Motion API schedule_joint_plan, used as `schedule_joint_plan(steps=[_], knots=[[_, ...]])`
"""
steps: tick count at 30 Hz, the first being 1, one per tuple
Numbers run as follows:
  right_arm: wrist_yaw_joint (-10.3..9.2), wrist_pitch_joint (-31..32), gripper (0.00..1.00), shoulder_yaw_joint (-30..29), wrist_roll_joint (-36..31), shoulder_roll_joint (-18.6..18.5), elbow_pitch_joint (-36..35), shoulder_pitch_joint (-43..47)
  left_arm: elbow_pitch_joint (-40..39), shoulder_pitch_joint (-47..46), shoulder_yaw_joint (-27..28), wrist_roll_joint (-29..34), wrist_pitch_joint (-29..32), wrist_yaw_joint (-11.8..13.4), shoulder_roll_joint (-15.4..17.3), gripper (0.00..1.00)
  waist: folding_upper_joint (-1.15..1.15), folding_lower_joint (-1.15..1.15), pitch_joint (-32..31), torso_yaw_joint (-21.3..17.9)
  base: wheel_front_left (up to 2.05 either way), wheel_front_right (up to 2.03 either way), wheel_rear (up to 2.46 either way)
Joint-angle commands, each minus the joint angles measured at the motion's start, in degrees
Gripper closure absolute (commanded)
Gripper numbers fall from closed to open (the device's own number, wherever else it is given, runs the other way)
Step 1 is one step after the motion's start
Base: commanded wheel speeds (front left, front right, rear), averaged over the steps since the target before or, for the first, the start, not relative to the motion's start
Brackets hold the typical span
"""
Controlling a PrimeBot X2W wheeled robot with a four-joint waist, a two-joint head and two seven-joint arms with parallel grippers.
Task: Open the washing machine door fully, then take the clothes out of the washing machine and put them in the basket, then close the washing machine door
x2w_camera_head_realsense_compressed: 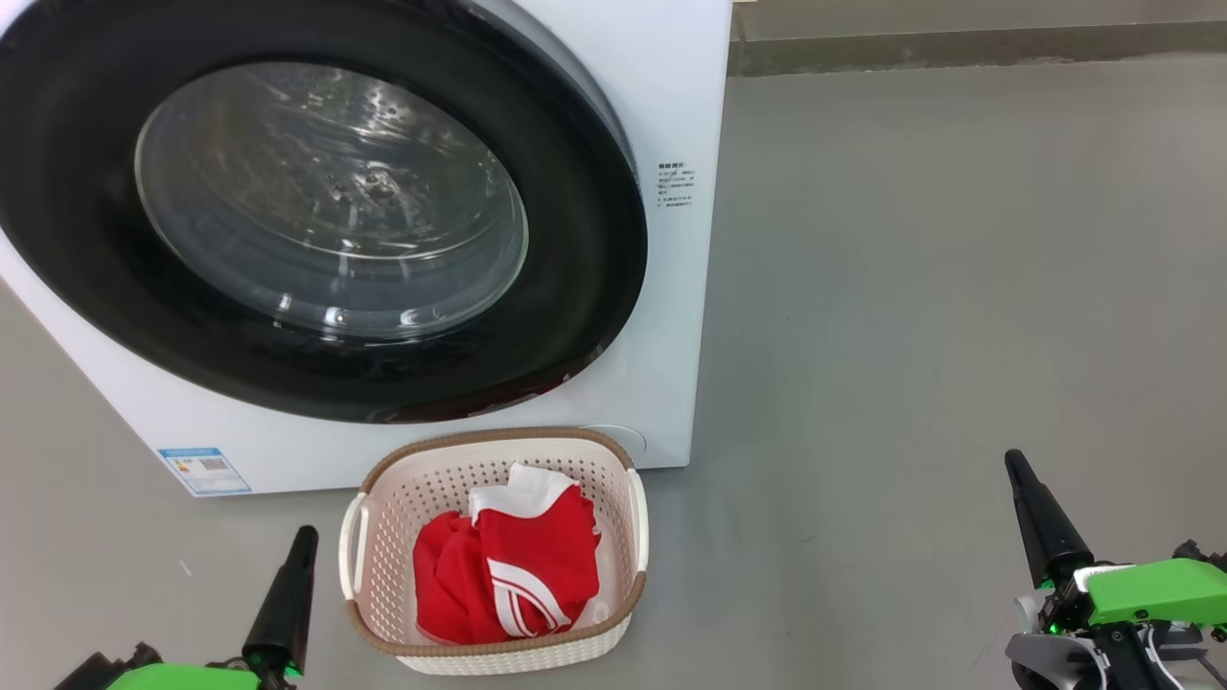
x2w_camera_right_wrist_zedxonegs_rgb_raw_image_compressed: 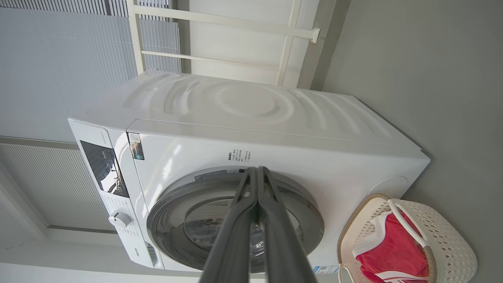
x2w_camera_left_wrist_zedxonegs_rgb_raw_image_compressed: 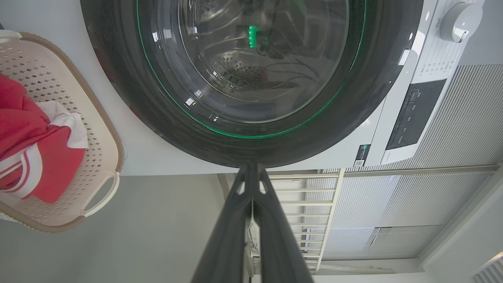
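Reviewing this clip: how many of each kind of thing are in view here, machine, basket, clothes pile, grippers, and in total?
washing machine: 1
basket: 1
clothes pile, in the basket: 1
grippers: 2, left gripper and right gripper, both shut
Total: 5

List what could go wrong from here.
1. The door looks closed against the washer, but no latch can be seen, so it might swing open.
2. The shut left gripper sits close beside the basket. A sideways sweep could knock it and spill the clothes.
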Motion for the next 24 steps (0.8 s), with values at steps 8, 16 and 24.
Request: schedule_joint_plan(steps=[8, 16, 24], knots=[[-0.02, 0.34, 1.0, 0.85, 0.52, -0.84, -1.73, -2.68, -1.2, -2.25, 2.08, -0.55, 0.27, -0.4, 0.51, 1.0, 0.0, 0.0, 0.0, 0.0, 0.0, 0.0, 0.0], [-0.02, 0.42, 1.0, 0.75, 0.43, -0.77, -1.73, -2.69, -1.2, -2.25, 2.08, -0.55, 0.27, -0.4, 0.51, 1.0, 0.0, 0.0, 0.0, 0.0, 0.0, 0.0, 0.0], [-0.02, 0.49, 1.0, 0.65, 0.35, -0.7, -1.72, -2.7, -1.2, -2.25, 2.07, -0.55, 0.26, -0.4, 0.51, 1.0, 0.0, 0.0, 0.0, 0.0, 0.0, 0.0, 0.0]])
